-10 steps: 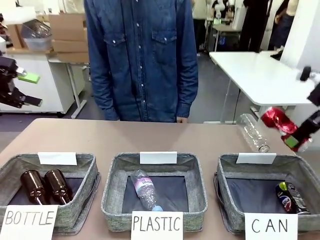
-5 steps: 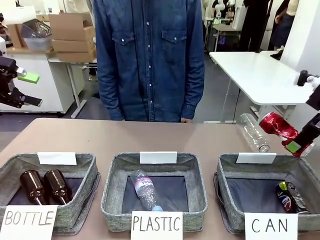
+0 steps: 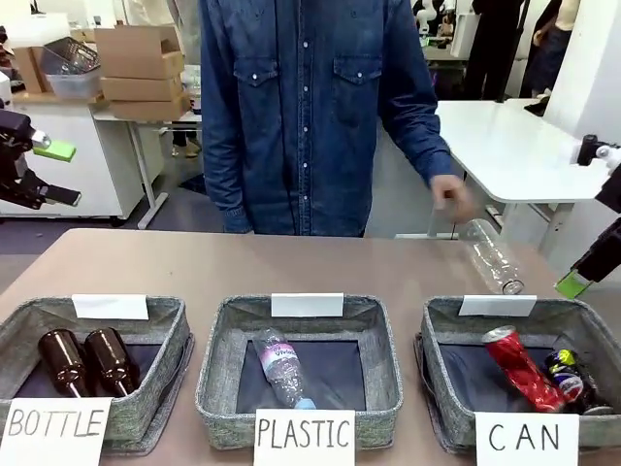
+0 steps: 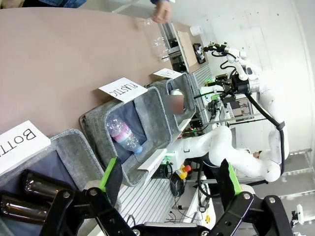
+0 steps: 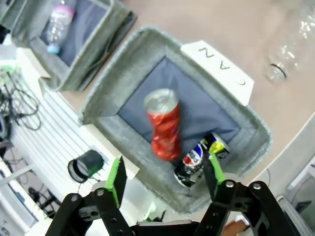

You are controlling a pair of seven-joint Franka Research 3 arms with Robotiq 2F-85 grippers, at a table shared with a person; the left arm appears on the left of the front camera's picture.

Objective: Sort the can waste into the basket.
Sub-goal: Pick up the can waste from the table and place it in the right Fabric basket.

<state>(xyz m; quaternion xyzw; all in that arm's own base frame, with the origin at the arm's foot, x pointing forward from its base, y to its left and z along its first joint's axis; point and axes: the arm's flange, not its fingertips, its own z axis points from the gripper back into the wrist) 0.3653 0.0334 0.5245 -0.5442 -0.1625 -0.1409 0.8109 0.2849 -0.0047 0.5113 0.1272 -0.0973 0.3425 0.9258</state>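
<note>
Both cans lie in the CAN basket: the dented red can mid-floor, the dark can beside it in the corner. Light, thin-walled, slippery; best pinched across the body. Right gripper above the basket, fingers apart, empty; left gripper wide open.

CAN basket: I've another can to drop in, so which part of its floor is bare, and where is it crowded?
The CAN basket has bare dark floor on its left half, between the left wall and the red can. The right side is crowded: the red can leans there against the dark can in the right corner. The right pincer hangs open above.
</note>
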